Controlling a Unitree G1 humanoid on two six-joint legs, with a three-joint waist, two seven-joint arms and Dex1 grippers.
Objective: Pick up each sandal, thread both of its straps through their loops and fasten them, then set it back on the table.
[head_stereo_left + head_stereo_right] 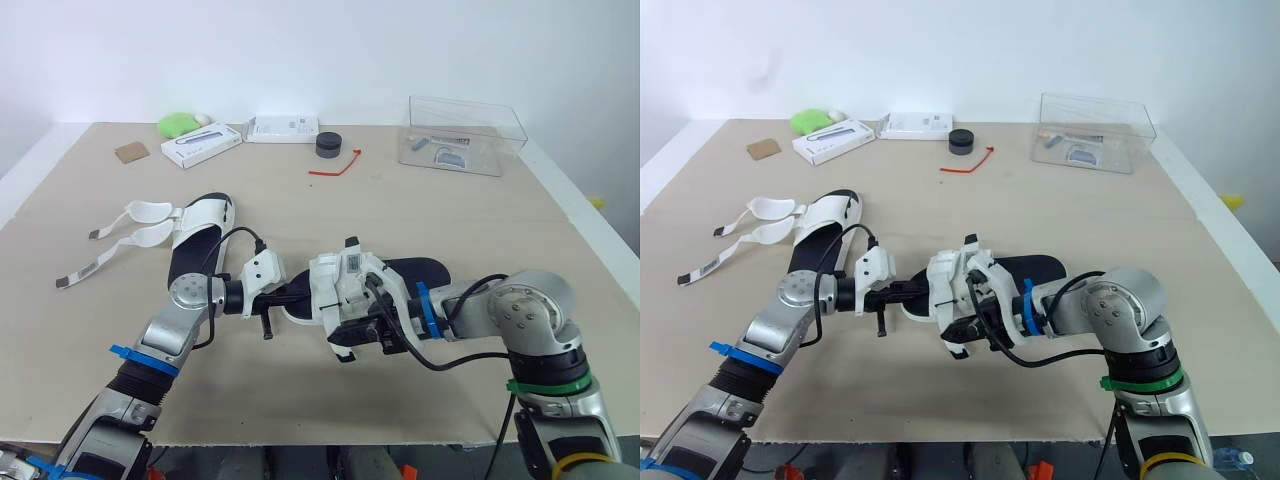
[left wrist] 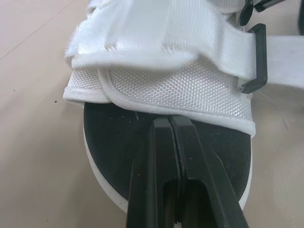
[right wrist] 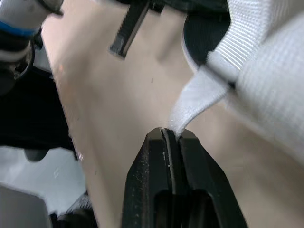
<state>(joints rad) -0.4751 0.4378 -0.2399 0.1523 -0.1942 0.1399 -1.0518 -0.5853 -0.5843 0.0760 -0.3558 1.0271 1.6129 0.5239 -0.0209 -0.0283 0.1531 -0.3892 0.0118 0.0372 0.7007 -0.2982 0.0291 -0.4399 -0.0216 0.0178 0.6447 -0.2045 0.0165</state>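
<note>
A white sandal with a black insole (image 1: 415, 273) lies at the table's middle, between my two grippers. My left gripper (image 1: 292, 297) is shut, and its fingertips (image 2: 169, 124) press against the edge of the sandal's white upper (image 2: 171, 90), above the insole. A black buckle loop (image 2: 257, 57) sits on the upper's side. My right gripper (image 3: 171, 134) is shut on a white strap (image 3: 199, 95) of this sandal, close to the tabletop. A second sandal (image 1: 198, 235) lies to the left, its two straps (image 1: 110, 250) undone and spread out on the table.
At the back stand a clear plastic box (image 1: 462, 135), a black round object (image 1: 329, 145), a red tie (image 1: 335, 165), two white boxes (image 1: 200, 143) (image 1: 283, 128), a green object (image 1: 178, 124) and a brown card (image 1: 131, 152). The table's front edge (image 1: 300, 440) is near.
</note>
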